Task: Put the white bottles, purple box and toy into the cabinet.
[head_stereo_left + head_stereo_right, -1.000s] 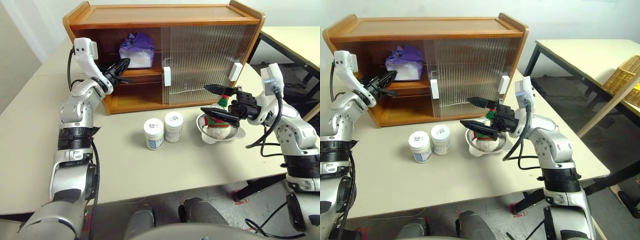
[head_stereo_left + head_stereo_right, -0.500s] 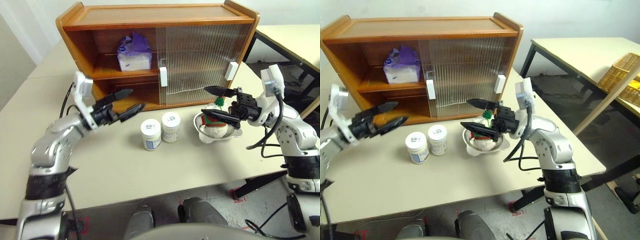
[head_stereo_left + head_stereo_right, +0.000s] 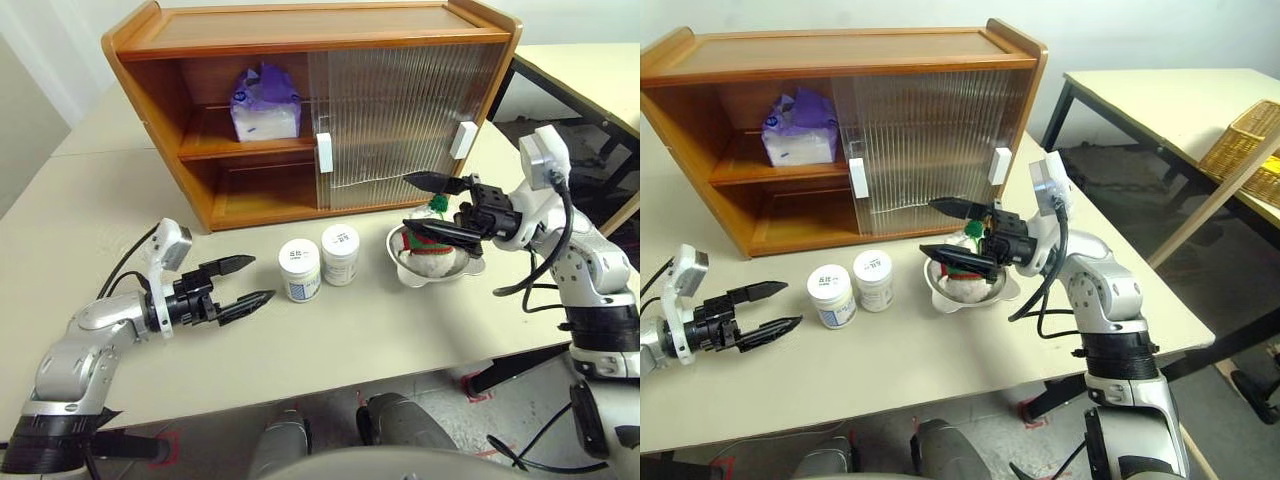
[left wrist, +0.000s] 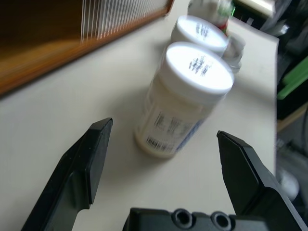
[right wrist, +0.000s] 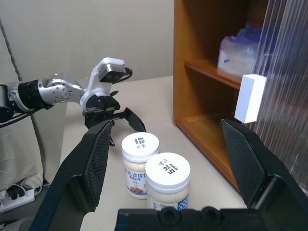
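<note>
A pale beige table (image 3: 420,330) is filling the foreground under even light. A second pale table on black legs (image 3: 1160,100) is standing beyond it, with a woven basket (image 3: 1245,150) sitting on it. A grey floor (image 3: 1230,330) is showing below, and what may be red tape marks (image 3: 478,398).

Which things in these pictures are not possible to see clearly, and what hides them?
- Toy: head views, mostly hidden by the bowl rim and the right gripper in front.
- Cabinet right half: head views, contents veiled by the ribbed doors.
- Bottle label: left wrist view, blurred; print unreadable.
- Purple box: right wrist view, partly cut off by the door edge.
</note>
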You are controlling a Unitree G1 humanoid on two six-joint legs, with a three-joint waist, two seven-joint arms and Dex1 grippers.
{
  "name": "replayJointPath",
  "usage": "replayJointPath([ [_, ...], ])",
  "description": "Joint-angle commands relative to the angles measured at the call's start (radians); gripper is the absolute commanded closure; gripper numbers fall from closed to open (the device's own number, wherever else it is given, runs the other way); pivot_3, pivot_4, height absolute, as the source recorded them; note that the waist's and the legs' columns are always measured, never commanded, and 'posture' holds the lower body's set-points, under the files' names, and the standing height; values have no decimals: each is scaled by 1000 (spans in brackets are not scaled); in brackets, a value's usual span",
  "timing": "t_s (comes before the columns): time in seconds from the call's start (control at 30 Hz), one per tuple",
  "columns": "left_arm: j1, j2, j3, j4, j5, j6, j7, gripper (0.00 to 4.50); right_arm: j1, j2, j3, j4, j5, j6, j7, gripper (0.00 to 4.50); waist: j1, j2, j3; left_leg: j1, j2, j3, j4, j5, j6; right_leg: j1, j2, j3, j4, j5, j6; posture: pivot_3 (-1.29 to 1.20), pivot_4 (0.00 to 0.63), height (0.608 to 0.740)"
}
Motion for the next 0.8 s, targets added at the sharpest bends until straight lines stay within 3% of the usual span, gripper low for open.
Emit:
replayJointPath([
  [0.03,-8,-6,-54,19,38,-32,-18,14,-13,4,14,11,-16,-11,5,0,0,0,0,0,0,0,0,0,0,-1,0,0,0,0,0,-206,24,740],
  [0.3,-34,-59,-156,94,121,-95,1,14,-24,-1,7,21,-25,-17,6,0,-1,3,-2,-1,1,1,0,0,0,-1,0,0,1,1,-1,-213,17,740],
  [0.43,-63,-56,-223,165,234,-141,41,14,-33,-3,11,31,-33,-22,8,0,-1,5,-4,-1,1,1,0,0,0,-1,0,0,1,1,0,-213,13,740],
  [0.67,-108,-108,-241,232,275,-194,85,14,-40,-7,13,40,-39,-25,18,0,4,8,-5,-1,0,1,2,2,2,0,0,1,1,2,2,-211,11,740],
  [0.8,-134,-173,-206,242,221,-175,110,14,-40,-10,19,43,-49,-23,17,0,5,8,-6,0,-1,1,2,4,3,2,0,1,1,3,5,-211,10,740],
])
